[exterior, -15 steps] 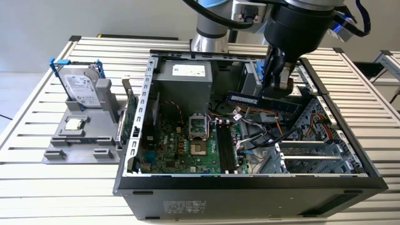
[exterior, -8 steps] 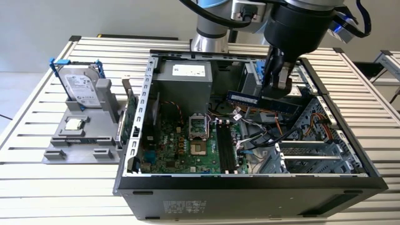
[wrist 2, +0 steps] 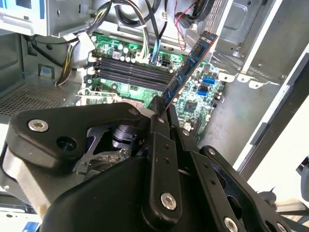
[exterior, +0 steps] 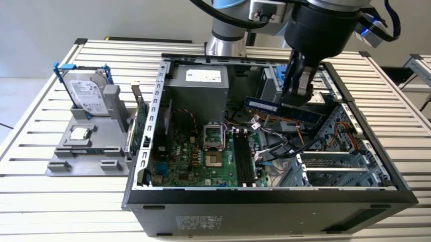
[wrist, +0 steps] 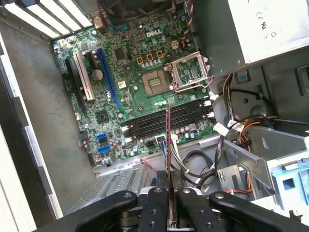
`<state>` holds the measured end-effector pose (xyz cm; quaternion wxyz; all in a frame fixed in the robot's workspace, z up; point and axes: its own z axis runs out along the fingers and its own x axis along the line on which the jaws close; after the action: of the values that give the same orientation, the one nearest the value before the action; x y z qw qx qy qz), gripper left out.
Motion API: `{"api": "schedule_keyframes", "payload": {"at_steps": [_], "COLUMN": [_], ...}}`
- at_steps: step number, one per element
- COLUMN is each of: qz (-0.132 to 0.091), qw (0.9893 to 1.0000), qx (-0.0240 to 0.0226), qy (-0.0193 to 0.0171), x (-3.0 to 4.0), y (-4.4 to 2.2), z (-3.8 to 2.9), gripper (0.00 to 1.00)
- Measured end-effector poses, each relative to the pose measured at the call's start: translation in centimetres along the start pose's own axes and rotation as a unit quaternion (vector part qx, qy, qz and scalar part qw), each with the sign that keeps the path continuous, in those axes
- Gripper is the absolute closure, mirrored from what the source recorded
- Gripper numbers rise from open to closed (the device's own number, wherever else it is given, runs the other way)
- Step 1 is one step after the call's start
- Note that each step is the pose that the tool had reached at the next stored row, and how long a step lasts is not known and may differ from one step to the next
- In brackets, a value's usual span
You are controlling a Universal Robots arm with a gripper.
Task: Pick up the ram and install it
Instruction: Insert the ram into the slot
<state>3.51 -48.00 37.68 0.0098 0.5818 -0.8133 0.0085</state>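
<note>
on the bench [exterior: 67,201] at the exterior view's left stand the hard drive [exterior: 88,96] and the processor chip [exterior: 79,133]. further right, over the open computer case [exterior: 269,201], the hand [exterior: 296,98] is closed on the ram [exterior: 266,105], which juts sideways from its grip, above the memory slots [exterior: 243,156]. the first wrist view shows the ram [wrist: 168,140] edge-on, a thin line across those slots [wrist: 145,123]; in the second wrist view the ram [wrist 2: 190,63] shows its flat face.

My claw [wrist 2: 161,107] looks like matt black metal. The ram [exterior: 263,104] is smooth blue board. Lower left in the exterior view, the table [exterior: 54,201] is ribbed pale metal.
</note>
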Motion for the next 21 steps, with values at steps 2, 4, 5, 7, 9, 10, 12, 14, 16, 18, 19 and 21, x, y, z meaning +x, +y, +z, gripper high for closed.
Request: {"api": "schedule_keyframes", "payload": {"at_steps": [2, 4, 5, 7, 9, 10, 12, 14, 16, 18, 19, 21], "qz": [0.005, 0.009, 0.012, 0.016, 0.020, 0.023, 0.027, 0.031, 0.035, 0.039, 0.041, 0.045], "qw": [1.0000, 1.0000, 0.9999, 0.9999, 0.9998, 0.9997, 0.9996, 0.9995, 0.9994, 0.9992, 0.9991, 0.9990], "qx": [-0.0001, -0.0003, -0.0003, -0.0004, -0.0005, -0.0006, -0.0007, -0.0008, -0.0009, -0.0010, -0.0011, -0.0012], "qy": [0.0000, 0.0000, -0.0001, 0.0000, 0.0000, 0.0001, 0.0001, 0.0001, 0.0002, 0.0001, 0.0001, 0.0000], "x": [0.00, 0.00, -0.01, -0.01, -0.01, 0.00, 0.00, 0.00, 0.00, 0.00, -0.01, -0.01], "y": [0.00, 0.00, 0.00, 0.00, 0.00, 0.00, 0.00, 0.00, 0.00, 0.00, 0.00, 0.00], "z": [0.00, 0.00, 0.01, 0.01, 0.01, 0.00, 0.00, 0.01, 0.00, 0.01, 0.01, 0.02], "gripper": [1.00, 1.00, 1.00, 1.00, 1.00, 1.00, 1.00, 1.00, 1.00, 1.00, 1.00, 1.00]}}
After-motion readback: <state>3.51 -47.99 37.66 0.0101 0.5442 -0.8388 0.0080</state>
